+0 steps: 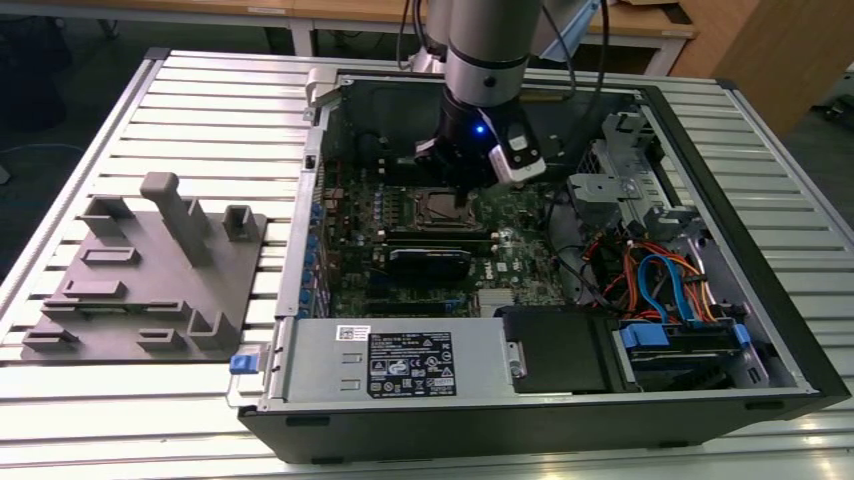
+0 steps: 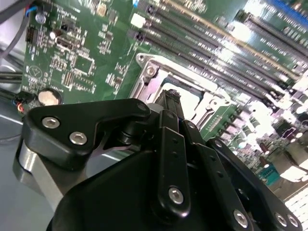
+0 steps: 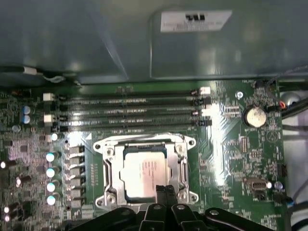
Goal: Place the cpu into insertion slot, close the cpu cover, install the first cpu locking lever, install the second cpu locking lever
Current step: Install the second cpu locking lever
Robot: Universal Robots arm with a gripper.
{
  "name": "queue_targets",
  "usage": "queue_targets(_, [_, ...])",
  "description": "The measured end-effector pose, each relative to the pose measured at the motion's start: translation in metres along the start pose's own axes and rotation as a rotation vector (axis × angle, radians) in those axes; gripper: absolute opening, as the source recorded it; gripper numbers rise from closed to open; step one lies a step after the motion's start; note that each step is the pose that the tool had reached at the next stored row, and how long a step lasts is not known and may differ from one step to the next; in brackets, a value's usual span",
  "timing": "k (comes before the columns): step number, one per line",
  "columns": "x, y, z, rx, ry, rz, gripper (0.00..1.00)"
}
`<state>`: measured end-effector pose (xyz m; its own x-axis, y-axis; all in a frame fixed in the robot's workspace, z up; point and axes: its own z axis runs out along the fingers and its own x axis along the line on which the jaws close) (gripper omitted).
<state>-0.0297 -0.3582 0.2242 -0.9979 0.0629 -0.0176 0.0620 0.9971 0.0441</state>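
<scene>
1. Hovering low over the green motherboard (image 1: 514, 245) inside the open black computer case (image 1: 561, 420), the arm's black gripper (image 1: 461, 205) hangs just above the square black-and-silver insertion slot (image 1: 430, 208) in the exterior view.
2. In the first wrist view, the small square cpu with a silvery-grey metal top (image 3: 142, 171) lies flat inside the insertion slot, framed by the thin silver cpu cover (image 3: 109, 168), which lies down around the chip.
3. The gripper fingers (image 3: 163, 195) look pressed together, narrow, with nothing seen between them; the tips sit at the socket edge nearest the camera, just beside the cpu.
4. In the second wrist view, the gripper's black linkage (image 2: 168, 159) hides much of the socket; a fingertip points down at the socket's silver rim (image 2: 151, 72).
5. 4 long black memory slots (image 3: 130, 110) run beside the socket.
6. A grey plastic fixture tray (image 1: 147, 275) sits on the slatted metal table (image 1: 80, 130), on the exterior view's left, well apart from the gripper.
</scene>
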Motion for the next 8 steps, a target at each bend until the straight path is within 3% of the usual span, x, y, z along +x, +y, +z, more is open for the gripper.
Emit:
queue_targets(5, [-0.0004,-0.007,-0.0003,0.0062,-0.0004,0.0,0.11])
queue_targets(8, [-0.0005,-0.0078,-0.0009,0.0068,0.0,0.0,0.11])
